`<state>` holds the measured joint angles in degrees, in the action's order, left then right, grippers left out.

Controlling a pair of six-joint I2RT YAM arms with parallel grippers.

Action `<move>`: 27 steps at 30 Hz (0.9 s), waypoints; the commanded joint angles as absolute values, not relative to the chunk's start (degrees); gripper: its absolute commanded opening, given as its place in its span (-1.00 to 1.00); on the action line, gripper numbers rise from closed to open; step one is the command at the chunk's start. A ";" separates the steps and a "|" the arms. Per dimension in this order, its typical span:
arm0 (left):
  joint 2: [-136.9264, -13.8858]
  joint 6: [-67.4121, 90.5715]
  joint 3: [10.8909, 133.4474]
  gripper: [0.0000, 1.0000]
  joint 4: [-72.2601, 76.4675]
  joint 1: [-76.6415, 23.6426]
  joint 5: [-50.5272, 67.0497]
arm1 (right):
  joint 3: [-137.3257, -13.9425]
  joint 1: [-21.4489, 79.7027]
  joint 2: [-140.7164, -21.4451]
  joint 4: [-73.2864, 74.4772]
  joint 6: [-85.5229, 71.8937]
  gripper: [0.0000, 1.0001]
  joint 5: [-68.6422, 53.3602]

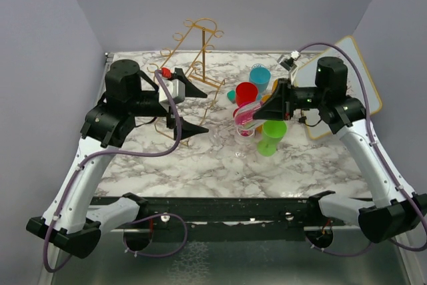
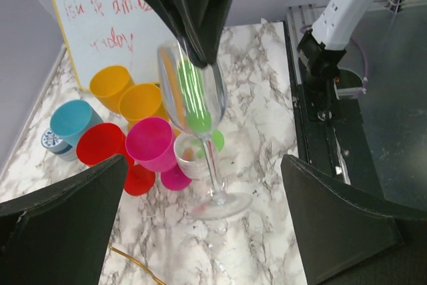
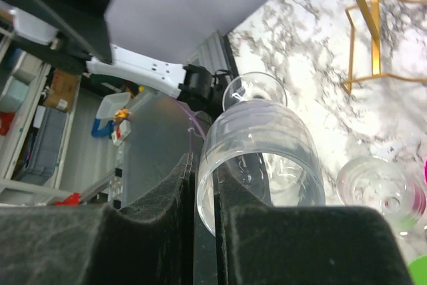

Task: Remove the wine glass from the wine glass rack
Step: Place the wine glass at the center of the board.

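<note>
The clear wine glass (image 2: 192,95) is held nearly level in the air, off the rack, its foot (image 2: 220,203) high above the marble. My right gripper (image 3: 207,191) is shut on its rim, one finger inside the bowl and one outside; the bowl (image 3: 267,145) fills that view. In the top view the right gripper (image 1: 259,108) holds the glass (image 1: 243,139) mid-table. The gold wine glass rack (image 1: 200,51) stands at the back left with nothing hanging on it; its wire also shows in the right wrist view (image 3: 363,38). My left gripper (image 1: 195,109) is wide open beside the glass, its fingers apart (image 2: 203,231).
Coloured cups cluster behind the glass: blue (image 1: 260,77), red (image 1: 246,93), green (image 1: 272,135), plus orange (image 2: 112,85) and pink (image 2: 150,141) ones. A small clear cup (image 2: 193,155) sits close to them. A whiteboard (image 1: 347,85) leans at the back right.
</note>
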<state>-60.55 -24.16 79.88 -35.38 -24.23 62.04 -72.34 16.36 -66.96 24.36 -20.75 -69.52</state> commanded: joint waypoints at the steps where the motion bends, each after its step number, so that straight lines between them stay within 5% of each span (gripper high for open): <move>1: -61.37 -18.11 83.27 0.98 -31.36 -24.42 62.90 | -74.80 23.07 -65.95 37.55 -13.05 -0.99 -56.41; 6: -60.88 -9.89 83.45 0.98 -25.18 -24.37 57.00 | -79.69 36.07 -69.15 46.26 -10.52 -0.99 -33.46; 20: -63.36 2.87 88.20 0.98 -27.94 -24.28 27.01 | -82.56 62.56 -79.50 54.91 -6.24 -0.99 1.34; 24: -61.91 9.87 89.04 0.98 -28.61 -24.04 -2.72 | -79.21 65.18 -79.51 50.12 -4.24 -0.99 4.85; 27: -61.23 10.28 88.91 0.98 -28.89 -23.76 -12.31 | -77.53 65.56 -80.55 47.53 -1.93 -0.99 6.05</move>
